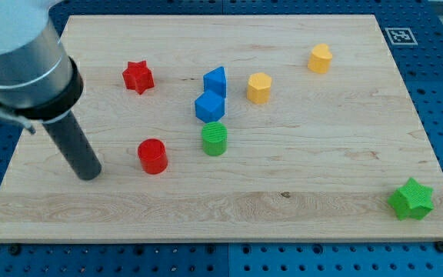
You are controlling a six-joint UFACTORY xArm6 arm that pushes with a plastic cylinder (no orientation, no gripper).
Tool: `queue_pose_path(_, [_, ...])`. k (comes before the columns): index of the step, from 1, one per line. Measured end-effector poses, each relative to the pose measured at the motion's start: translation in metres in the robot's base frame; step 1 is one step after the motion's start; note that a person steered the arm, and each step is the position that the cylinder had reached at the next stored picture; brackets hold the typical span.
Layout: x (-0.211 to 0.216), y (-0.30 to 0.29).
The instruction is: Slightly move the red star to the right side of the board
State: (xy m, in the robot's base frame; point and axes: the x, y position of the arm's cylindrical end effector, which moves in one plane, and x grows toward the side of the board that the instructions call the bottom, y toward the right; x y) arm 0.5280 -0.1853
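Note:
The red star (138,76) lies on the wooden board (298,192) in its upper left part. My tip (89,175) rests on the board well below and to the left of the star, apart from it. A red cylinder (152,156) stands just to the right of my tip, with a gap between them. The rod rises from the tip toward the view's top left, where the grey arm body fills the corner.
Two blue blocks (214,81) (209,106) sit near the middle, with a green cylinder (214,139) below them. Two yellow blocks (258,88) (320,58) lie right of centre. A green star (411,199) sits at the bottom right corner.

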Motion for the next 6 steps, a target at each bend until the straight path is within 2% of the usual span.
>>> queue_pose_path(3, [-0.099,0.000])
queue_pose_path(6, [-0.147,0.007])
